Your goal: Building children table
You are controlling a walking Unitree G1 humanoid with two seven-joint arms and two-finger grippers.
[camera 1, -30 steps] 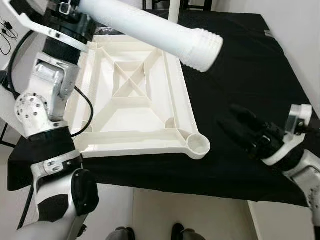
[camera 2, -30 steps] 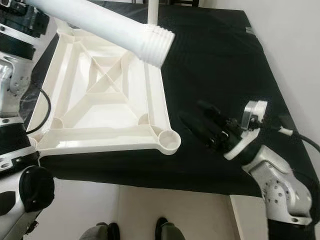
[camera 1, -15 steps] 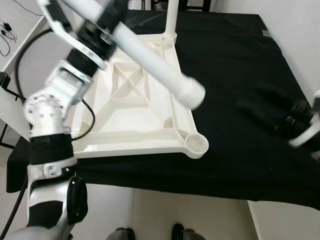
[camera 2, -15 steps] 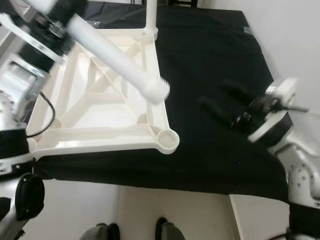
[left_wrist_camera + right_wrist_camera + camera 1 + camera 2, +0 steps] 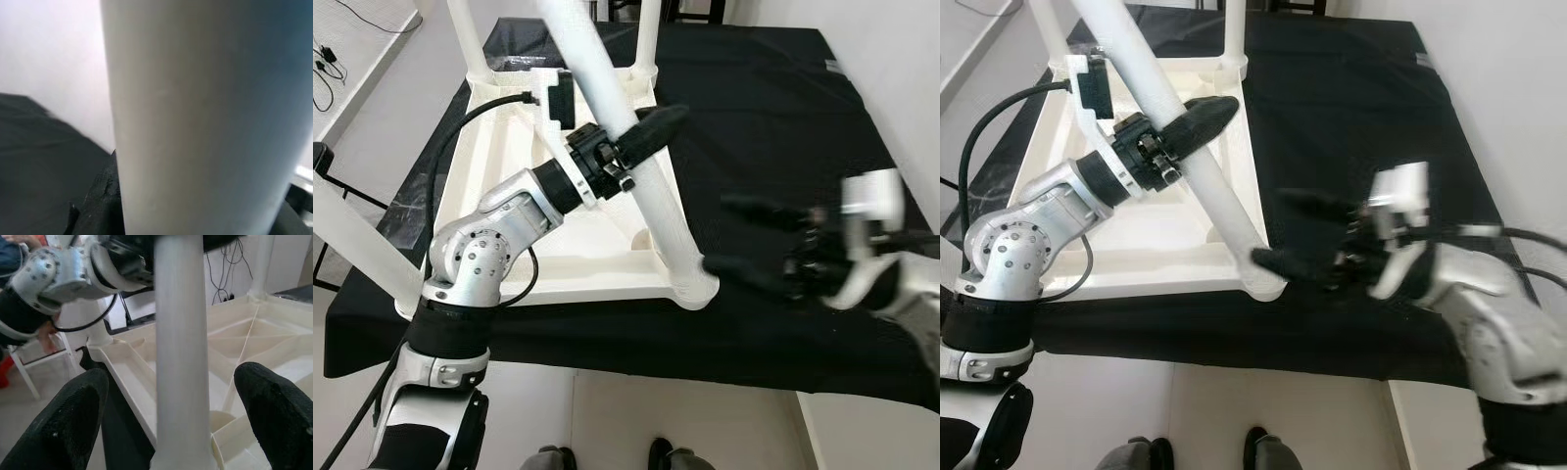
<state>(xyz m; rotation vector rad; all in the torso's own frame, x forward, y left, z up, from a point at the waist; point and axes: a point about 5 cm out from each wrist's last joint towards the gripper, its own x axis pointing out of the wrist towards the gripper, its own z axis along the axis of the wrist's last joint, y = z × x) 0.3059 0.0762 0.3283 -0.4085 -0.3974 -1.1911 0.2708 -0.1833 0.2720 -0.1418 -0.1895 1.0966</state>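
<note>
The white table top [image 5: 563, 286] lies upside down on the black-covered table [image 5: 773, 98]. A white leg [image 5: 617, 108] stands tilted in the near right corner socket [image 5: 693, 286], with my left gripper [image 5: 646, 132] shut on it halfway up. In the left wrist view the leg [image 5: 195, 122] is pressed against a black finger [image 5: 100, 200]. My right gripper [image 5: 717, 235] is open just right of the leg's base. In the right wrist view the leg [image 5: 178, 333] rises between and ahead of the fingers [image 5: 73, 421].
Three other legs stand in the top's corners: far left [image 5: 465, 39], far right [image 5: 646, 34] and near left [image 5: 357, 245]. The table's front edge [image 5: 636, 357] drops to pale floor, where my feet [image 5: 607, 456] show. A white wall [image 5: 901, 59] runs along the right.
My left gripper has swung the leg from a flat tilt over the top to a steeper one, its threaded end now in the near right socket. The right gripper has moved left to the leg's base.
</note>
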